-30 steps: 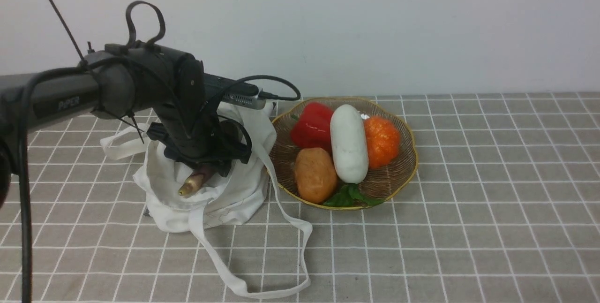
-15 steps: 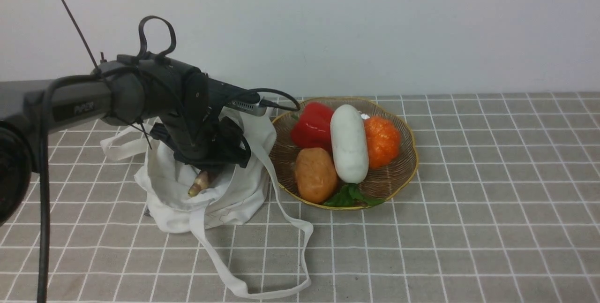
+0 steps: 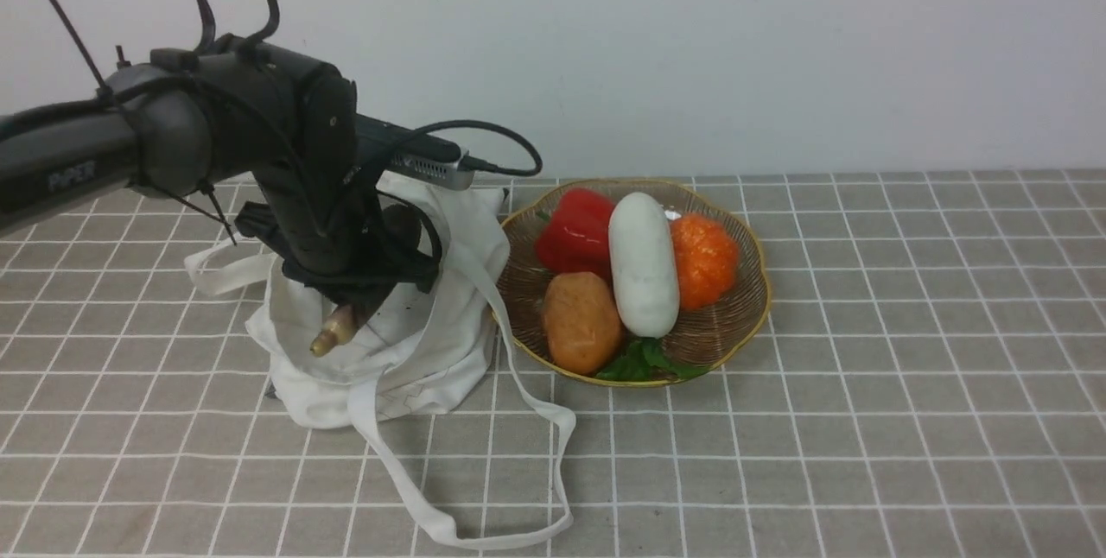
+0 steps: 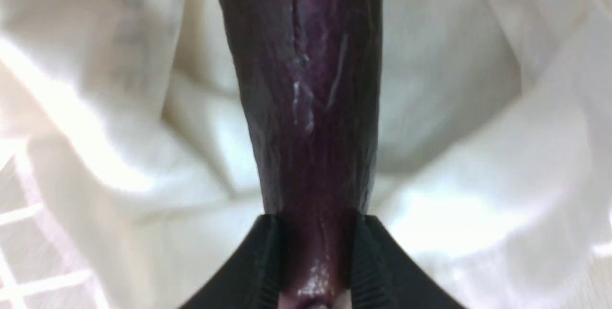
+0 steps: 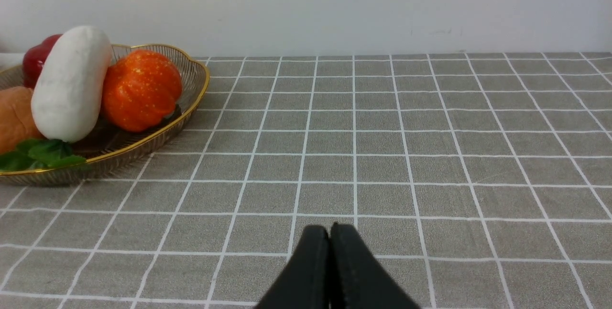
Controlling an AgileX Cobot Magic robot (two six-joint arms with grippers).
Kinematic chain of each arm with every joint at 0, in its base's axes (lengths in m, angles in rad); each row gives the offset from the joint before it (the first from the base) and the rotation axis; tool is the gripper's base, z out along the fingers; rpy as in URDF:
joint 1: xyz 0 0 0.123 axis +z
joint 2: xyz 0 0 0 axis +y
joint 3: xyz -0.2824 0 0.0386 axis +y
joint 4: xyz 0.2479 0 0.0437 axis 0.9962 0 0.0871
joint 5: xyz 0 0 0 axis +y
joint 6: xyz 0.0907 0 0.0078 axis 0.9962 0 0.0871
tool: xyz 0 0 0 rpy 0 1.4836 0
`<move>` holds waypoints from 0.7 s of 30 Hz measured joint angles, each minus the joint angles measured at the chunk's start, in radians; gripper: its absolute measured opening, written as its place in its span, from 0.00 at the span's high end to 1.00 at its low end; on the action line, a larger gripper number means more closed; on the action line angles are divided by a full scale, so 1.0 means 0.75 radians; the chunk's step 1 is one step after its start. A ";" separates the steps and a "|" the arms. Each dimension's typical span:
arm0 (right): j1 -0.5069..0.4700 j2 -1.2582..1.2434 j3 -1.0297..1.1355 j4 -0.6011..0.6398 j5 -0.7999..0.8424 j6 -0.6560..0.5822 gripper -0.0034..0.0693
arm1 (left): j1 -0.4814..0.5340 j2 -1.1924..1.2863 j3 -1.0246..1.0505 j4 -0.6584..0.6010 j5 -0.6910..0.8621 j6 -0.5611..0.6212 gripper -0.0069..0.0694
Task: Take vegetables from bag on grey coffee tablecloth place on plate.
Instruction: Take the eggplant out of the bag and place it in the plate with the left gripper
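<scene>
The grey checked tablecloth (image 3: pixel 864 368) spreads beneath the left claw (image 3: pixel 363 290). The off-white bag (image 3: pixel 432 351) slumps directly under it, with the wicker plate (image 3: pixel 752 299) to its right. This claw clamps the purple eggplant (image 4: pixel 311 84) over the bag. The right claw (image 5: pixel 330 232) is closed and empty.

Dark purple eggplant (image 4: pixel 311 84) tilted stem-down over off-white bag (image 3: pixel 406 368), wicker plate (image 3: pixel 730 325) beside, checked tablecloth (image 3: pixel 864 411)
</scene>
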 joint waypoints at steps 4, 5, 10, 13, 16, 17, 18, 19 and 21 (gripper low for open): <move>0.000 0.000 0.000 0.000 0.000 0.000 0.97 | 0.000 -0.142 0.000 0.000 0.100 0.008 0.69; 0.000 0.000 0.000 0.000 0.000 0.000 0.97 | 0.000 -0.188 0.000 0.000 0.123 0.009 0.69; 0.000 0.000 0.000 0.000 0.000 0.000 0.97 | 0.000 -0.390 0.000 0.021 0.277 0.010 0.69; 0.000 0.000 0.000 0.000 0.000 0.000 0.97 | 0.000 -0.466 0.000 0.009 0.340 0.010 0.69; 0.000 0.000 0.000 0.000 0.000 0.000 0.97 | -0.013 -0.520 0.000 -0.100 0.351 0.010 0.69; 0.000 0.000 0.000 0.000 0.000 0.000 0.97 | -0.026 -0.522 0.000 -0.128 0.345 0.012 0.69; 0.000 0.000 0.000 0.000 0.000 0.000 0.97 | -0.048 -0.522 0.000 -0.160 0.326 0.012 0.69; 0.000 0.000 0.000 0.000 0.000 0.000 0.97 | -0.071 -0.519 0.000 -0.180 0.311 0.012 0.69; 0.000 0.000 0.000 0.000 0.000 0.000 0.97 | -0.140 -0.505 0.000 -0.222 0.240 0.012 0.69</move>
